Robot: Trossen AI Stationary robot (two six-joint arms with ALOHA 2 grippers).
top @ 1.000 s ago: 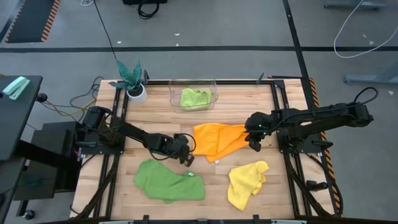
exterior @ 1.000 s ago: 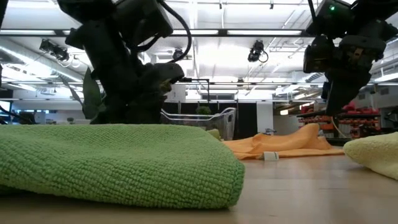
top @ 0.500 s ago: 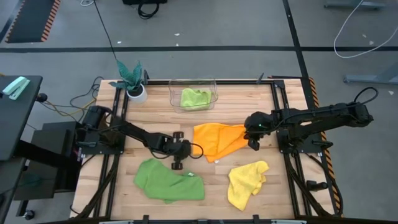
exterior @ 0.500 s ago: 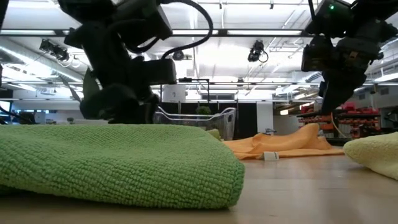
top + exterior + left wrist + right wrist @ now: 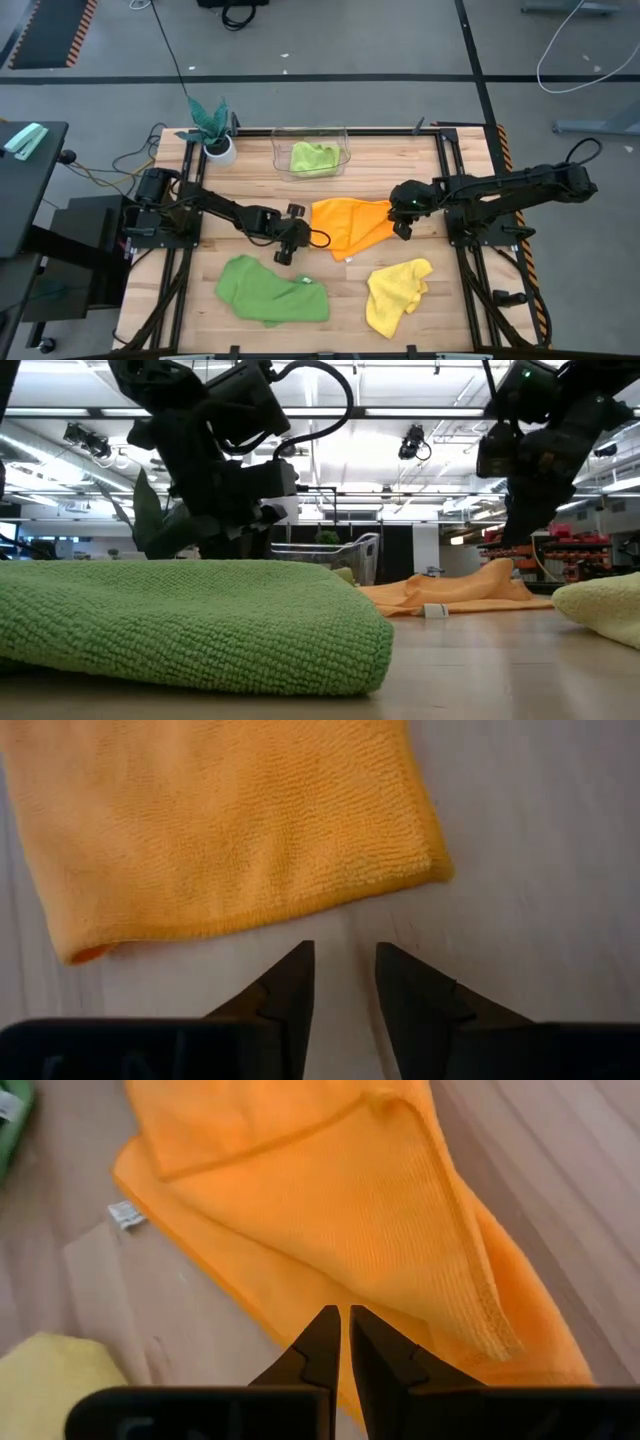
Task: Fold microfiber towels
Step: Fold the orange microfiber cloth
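Note:
The orange towel (image 5: 350, 225) lies in the middle of the table, its right part folded over itself. My left gripper (image 5: 296, 240) is open a little and empty, just off the towel's left edge (image 5: 250, 915). My right gripper (image 5: 402, 228) is shut over the towel's right edge (image 5: 300, 1310). The darker green towel (image 5: 270, 290) lies rumpled at the near left. The yellow towel (image 5: 395, 295) lies rumpled at the near right. The lime green towel (image 5: 313, 157) lies in the clear bin (image 5: 345, 140). My right gripper's shut fingertips (image 5: 342, 1318) point down over the near right edge of the orange towel. They do not touch the cloth. The towel lies on the table.
A teal-leaved plant in a white pot (image 5: 212, 130) stands at the far left corner. The clear bin stands at the far edge. Bare wood (image 5: 345, 290) shows between the green and yellow towels.
My left gripper has drawn away from the darker green towel and turned toward the orange towel's left edge. My right gripper has crept a little toward the table's left and far edges over the orange towel. The towels have stayed in place.

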